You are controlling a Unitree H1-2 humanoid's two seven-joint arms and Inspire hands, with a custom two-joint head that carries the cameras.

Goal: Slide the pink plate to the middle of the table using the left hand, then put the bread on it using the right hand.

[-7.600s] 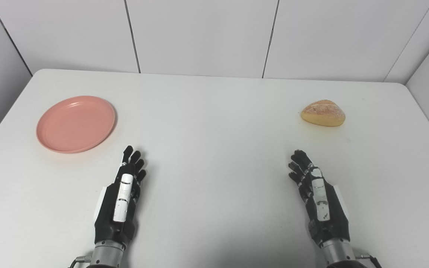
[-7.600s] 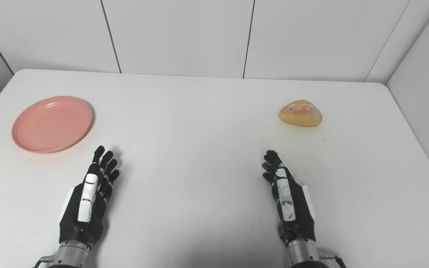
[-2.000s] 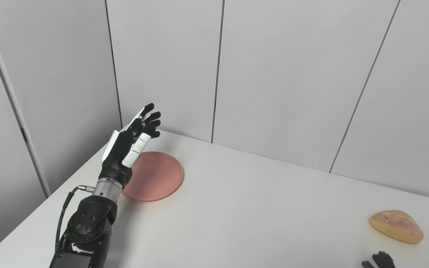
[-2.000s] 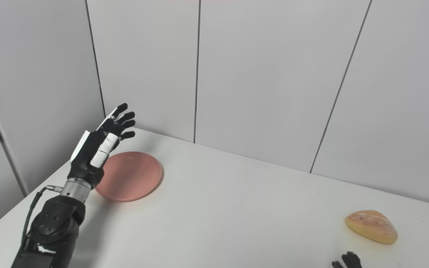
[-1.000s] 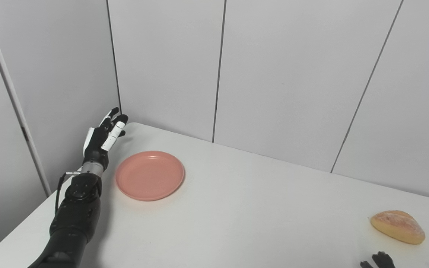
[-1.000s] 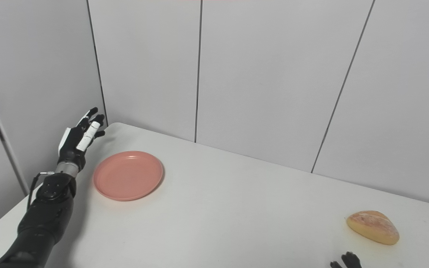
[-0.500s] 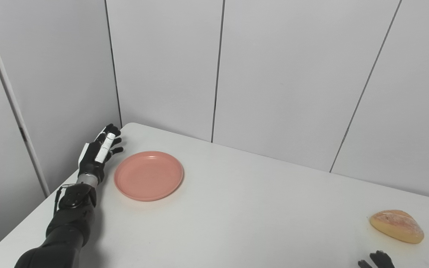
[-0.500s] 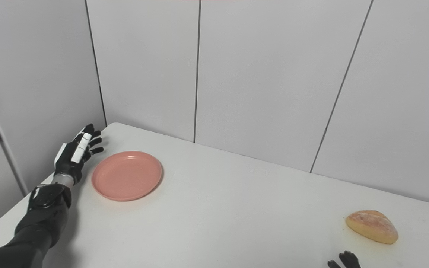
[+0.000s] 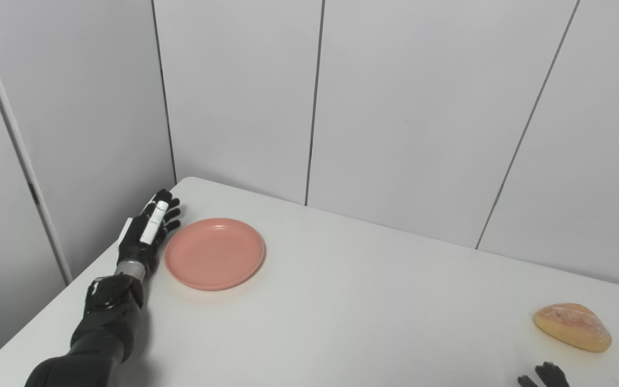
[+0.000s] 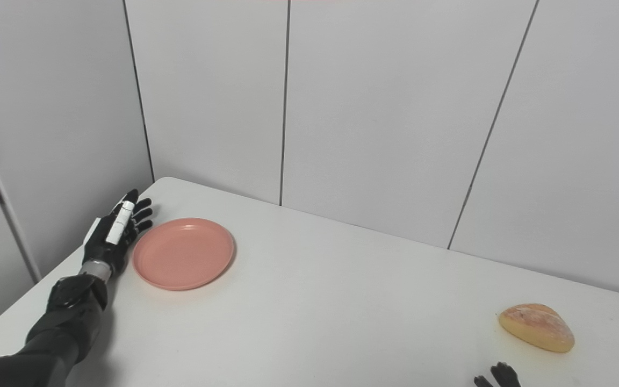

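Observation:
The pink plate lies flat near the table's far left corner. My left hand rests low on the table just left of the plate's rim, fingers stretched out and apart, holding nothing; whether it touches the rim I cannot tell. The bread, a golden roll, sits at the right side of the table. Only the fingertips of my right hand show at the bottom edge, a little in front of the bread.
The white table has its left edge and rounded far corner right beside my left hand. Grey wall panels stand close behind the table and along its left side.
Over the last second my left hand has come down from above the table's corner and moved in next to the plate's left rim. Plate and bread have stayed put.

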